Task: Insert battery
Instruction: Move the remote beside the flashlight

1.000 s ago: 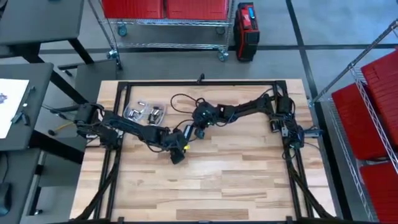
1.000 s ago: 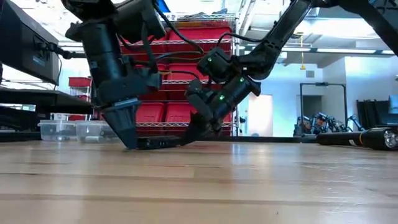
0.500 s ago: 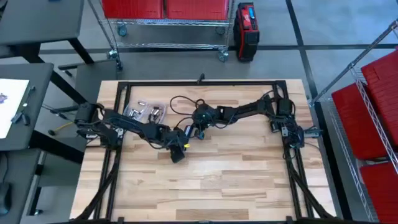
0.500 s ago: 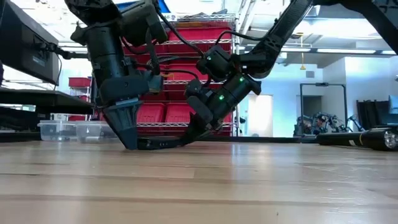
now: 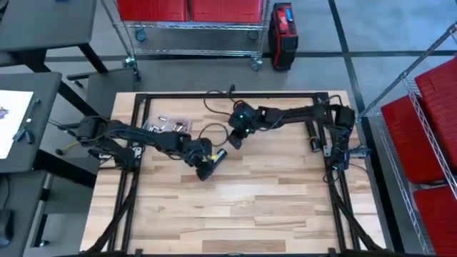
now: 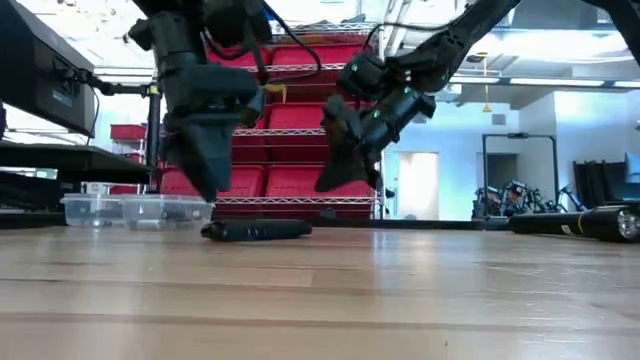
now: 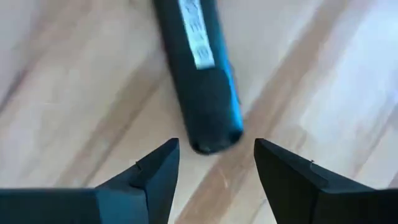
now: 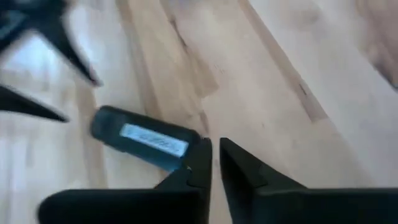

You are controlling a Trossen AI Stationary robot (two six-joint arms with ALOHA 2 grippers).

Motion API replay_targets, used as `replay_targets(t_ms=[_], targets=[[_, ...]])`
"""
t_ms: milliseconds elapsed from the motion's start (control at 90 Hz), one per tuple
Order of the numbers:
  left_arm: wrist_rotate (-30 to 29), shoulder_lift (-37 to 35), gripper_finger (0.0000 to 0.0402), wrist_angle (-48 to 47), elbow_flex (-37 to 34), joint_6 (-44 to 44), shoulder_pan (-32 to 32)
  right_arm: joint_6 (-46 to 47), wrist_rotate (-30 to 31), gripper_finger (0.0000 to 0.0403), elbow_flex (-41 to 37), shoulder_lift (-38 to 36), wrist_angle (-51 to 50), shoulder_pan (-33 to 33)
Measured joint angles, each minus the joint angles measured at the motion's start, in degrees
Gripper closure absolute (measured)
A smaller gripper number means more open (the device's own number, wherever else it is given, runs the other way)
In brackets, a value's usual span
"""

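Observation:
A black cylinder with a pale label (image 5: 217, 155) (image 6: 255, 231) lies on its side on the wooden table near the middle. My left gripper (image 7: 216, 152) (image 6: 207, 185) hangs open just above the cylinder's near end (image 7: 208, 134) without touching it. My right gripper (image 8: 215, 152) (image 5: 232, 140) is shut with nothing between its fingers. It hovers above and beyond the cylinder's (image 8: 140, 142) far end. The battery is out of view.
Clear plastic boxes (image 5: 166, 127) (image 6: 130, 208) stand at the far left of the table. Loose black cables (image 5: 214, 107) loop over the far part. A black frame (image 5: 228, 95) runs round the tabletop. Bare wood lies toward the near edge.
Both grippers have risen off the cylinder, which they had been at on the table a second ago. My left gripper has gone up at its near end. My right gripper has gone up and toward the far edge. The cylinder now lies flat by itself.

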Motion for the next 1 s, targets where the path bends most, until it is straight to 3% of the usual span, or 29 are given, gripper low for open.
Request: replay_targets(t_ms=[311, 478, 867, 1000], targets=[[0.79, 1.46, 0.0126, 8.48, 0.19, -0.98, 4.37, -3.97, 0.92, 0.0237, 0.09, -5.78, -6.90, -1.99], [-3.42, 6.27, 0.0117, 11.10, 0.54, -1.03, 2.98, -7.76, 1.09, 0.0185, 0.09, -9.21, -12.54, -4.53], [-6.52, 14.65, 0.0122, 13.03, 1.06, -2.28, 1.21, -12.59, 1.40, 0.0168, 0.07, -17.00, -18.20, -9.90], [-8.51, 14.88, 0.0159, 10.78, 1.04, -2.24, 1.20, -12.60, 1.40, 0.0168, 0.07, -18.99, -19.06, -10.67]])
